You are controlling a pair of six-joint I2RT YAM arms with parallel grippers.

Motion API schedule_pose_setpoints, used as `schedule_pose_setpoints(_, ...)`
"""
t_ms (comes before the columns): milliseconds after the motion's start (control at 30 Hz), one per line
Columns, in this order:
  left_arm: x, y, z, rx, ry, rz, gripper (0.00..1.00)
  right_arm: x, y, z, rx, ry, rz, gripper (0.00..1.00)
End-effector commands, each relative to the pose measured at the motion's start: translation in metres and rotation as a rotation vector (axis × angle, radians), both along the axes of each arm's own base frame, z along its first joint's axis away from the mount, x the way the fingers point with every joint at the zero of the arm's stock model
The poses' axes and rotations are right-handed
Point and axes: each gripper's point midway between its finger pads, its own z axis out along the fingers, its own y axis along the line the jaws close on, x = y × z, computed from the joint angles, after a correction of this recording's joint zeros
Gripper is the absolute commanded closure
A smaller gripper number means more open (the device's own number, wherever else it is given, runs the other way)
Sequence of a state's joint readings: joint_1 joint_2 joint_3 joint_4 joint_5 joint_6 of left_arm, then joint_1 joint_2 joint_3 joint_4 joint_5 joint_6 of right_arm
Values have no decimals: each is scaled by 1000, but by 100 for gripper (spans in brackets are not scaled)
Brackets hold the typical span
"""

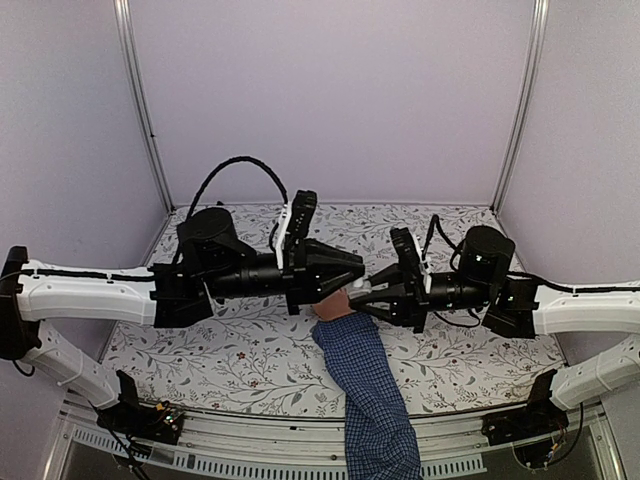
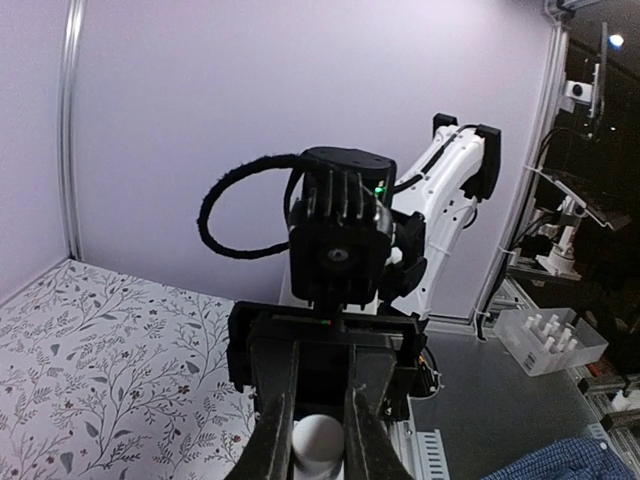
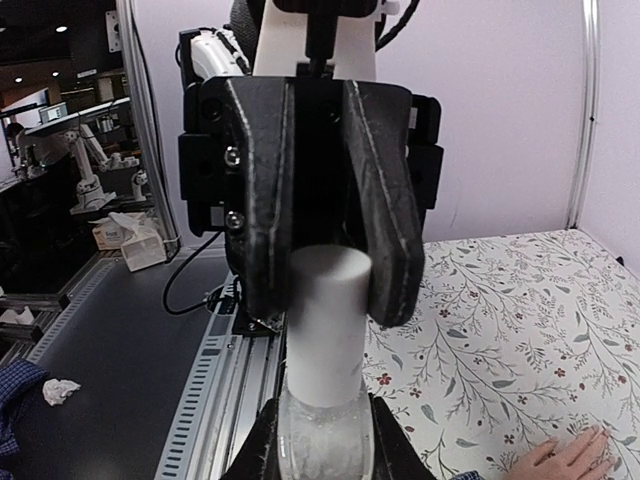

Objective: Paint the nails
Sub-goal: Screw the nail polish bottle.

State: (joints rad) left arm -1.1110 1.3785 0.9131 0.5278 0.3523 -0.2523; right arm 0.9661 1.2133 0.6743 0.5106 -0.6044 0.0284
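Nails: none are being resolved in any view; they are sitting at the tips of the small pale hand (image 1: 333, 303), at about 6 o'clock from the two meeting end effectors, on the floral bench (image 1: 240, 360). In the right wrist view the fingers of that hand (image 3: 572, 458) are lying flat at 5 o'clock.
Sleeve: a blue checked sleeve (image 1: 375, 395) is running from the hand toward 6 o'clock, off the near bench edge.
Handling of nails: they are being judged tiny, fixed and stiff on a soft-looking hand; they are not to be gripped, only brushed lightly, and the hand may shift if pressed.
Bottle: a small clear bottle (image 3: 318, 445) with a white cylindrical cap (image 3: 325, 325) is being held above the hand; it is being judged light, smooth and likely slippery, probably breakable.
Right end effector (image 3: 318, 440): its fingers are being pressed onto the bottle's body, at 3 o'clock from the cap in the top view.
Left end effector (image 1: 352, 272): its fingers are being pinched onto the white cap, from 9 o'clock.
Step judged: the cap is being gripped for unscrewing.
Where to hold: body low, cap at mid-height.
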Motion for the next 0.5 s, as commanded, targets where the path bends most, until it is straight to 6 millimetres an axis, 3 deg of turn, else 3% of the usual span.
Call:
schedule_pose_setpoints(0,-32,-5,-42,109,9,-179,100,-33,-7,78,188,-156,161,100)
schedule_pose_setpoints(300,-50,0,-41,99,-36,-279,100,-65,-14,90,202,-194,365,100)
schedule_pose_setpoints(467,-52,3,-33,78,-58,-306,99,-70,-12,88,190,-181,421,100)
